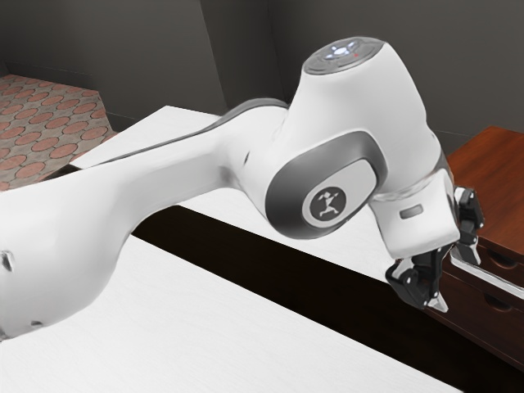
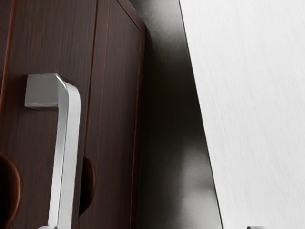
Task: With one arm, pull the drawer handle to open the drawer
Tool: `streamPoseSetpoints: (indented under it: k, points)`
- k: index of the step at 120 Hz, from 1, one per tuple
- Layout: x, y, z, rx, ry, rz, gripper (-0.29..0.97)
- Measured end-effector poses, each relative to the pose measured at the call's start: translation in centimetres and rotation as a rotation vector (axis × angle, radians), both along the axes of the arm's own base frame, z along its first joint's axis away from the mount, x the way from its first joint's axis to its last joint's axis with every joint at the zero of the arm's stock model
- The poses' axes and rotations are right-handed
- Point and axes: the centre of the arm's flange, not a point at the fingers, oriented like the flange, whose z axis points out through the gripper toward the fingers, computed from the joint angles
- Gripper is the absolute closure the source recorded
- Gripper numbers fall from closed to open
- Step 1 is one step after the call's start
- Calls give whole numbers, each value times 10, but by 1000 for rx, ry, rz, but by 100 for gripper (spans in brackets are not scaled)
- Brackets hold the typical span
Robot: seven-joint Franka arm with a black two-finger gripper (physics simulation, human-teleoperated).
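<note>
At drawer front's end toward exterior view's left: black two-finger gripper (image 1: 426,288), jaws apart, beside tip of silver bar handle (image 1: 490,277) on dark red-brown wooden drawer front (image 1: 491,315). Bar's long axis runs level along front.

Wrist view: silver bar handle (image 2: 66,143) lies off-centre from gripper. Judgement: sideways shift needed before closing.

Grey walls (image 1: 147,49), red patterned floor (image 1: 49,115)

No readable text; arm (image 1: 205,164) bears emblem (image 1: 327,203) (wordless figure).
</note>
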Motion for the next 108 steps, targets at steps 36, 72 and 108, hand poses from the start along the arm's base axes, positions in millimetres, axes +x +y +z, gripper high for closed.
streamPoseSetpoints:
  k: [36,72,108]
  points:
    - [16,-5,-16,0,8,12,25]
    - [24,-9,-19,-11,-17,16,26]
    - [28,-11,-26,-14,-27,16,29]
